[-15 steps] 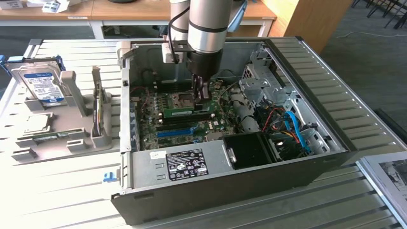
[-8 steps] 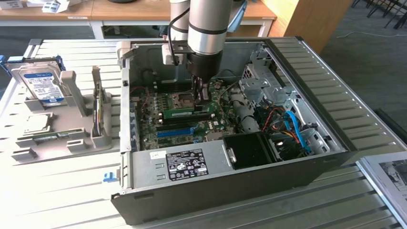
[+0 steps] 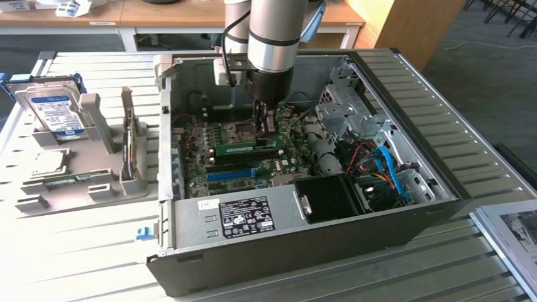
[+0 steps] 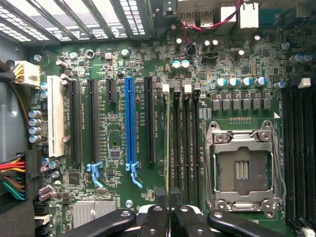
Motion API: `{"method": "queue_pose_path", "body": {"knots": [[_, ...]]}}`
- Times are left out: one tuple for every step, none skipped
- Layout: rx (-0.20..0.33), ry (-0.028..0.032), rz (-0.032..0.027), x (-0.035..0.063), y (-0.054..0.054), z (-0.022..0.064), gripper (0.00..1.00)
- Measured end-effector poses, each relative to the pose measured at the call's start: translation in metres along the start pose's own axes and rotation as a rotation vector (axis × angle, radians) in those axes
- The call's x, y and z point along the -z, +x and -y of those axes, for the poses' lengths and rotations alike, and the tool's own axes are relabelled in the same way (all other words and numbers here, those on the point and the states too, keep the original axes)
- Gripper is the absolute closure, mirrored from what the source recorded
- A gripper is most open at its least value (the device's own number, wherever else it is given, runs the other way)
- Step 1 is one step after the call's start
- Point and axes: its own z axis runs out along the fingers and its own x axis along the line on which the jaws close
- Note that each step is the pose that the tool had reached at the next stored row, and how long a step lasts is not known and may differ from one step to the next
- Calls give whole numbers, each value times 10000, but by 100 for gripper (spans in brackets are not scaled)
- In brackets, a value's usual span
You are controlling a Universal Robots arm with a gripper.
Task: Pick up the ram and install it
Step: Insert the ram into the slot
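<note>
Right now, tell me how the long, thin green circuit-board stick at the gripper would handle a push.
Thin green ram stick: probably stiff and light. Standing on edge under the gripper, it may tip or bend if pushed sideways.

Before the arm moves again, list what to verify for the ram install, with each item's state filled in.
1. Grip: the gripper is shut on the ram, which stands edge-on between the fingers. Ok.
2. Alignment: the ram runs parallel to the memory slots. Ok.
3. Ram over the correct slot, not between two: cannot tell.
4. Ram pressed fully home: cannot tell.
5. Processor socket empty, beside the slots, not touched by the gripper. Ok.
6. Blue cables lie toward the exterior view's right, apart from the arm. Ok.
</note>
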Motion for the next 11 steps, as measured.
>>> {"method": "queue_pose_path", "body": {"knots": [[1, 0, 7, 0, 0, 0, 88], [0, 0, 7, 0, 0, 0, 88], [0, 0, 7, 0, 0, 0, 88], [0, 0, 7, 0, 0, 0, 88], [0, 0, 7, 0, 0, 0, 88], [0, -1, 7, 0, 0, 0, 88], [1, -7, 6, 0, 0, 1, 88], [3, -16, 4, 1, 0, 3, 88], [4, -28, 3, 1, 1, 4, 88], [3, -41, 3, 1, 0, 6, 88], [4, -58, 3, 0, 0, 8, 88]]}}
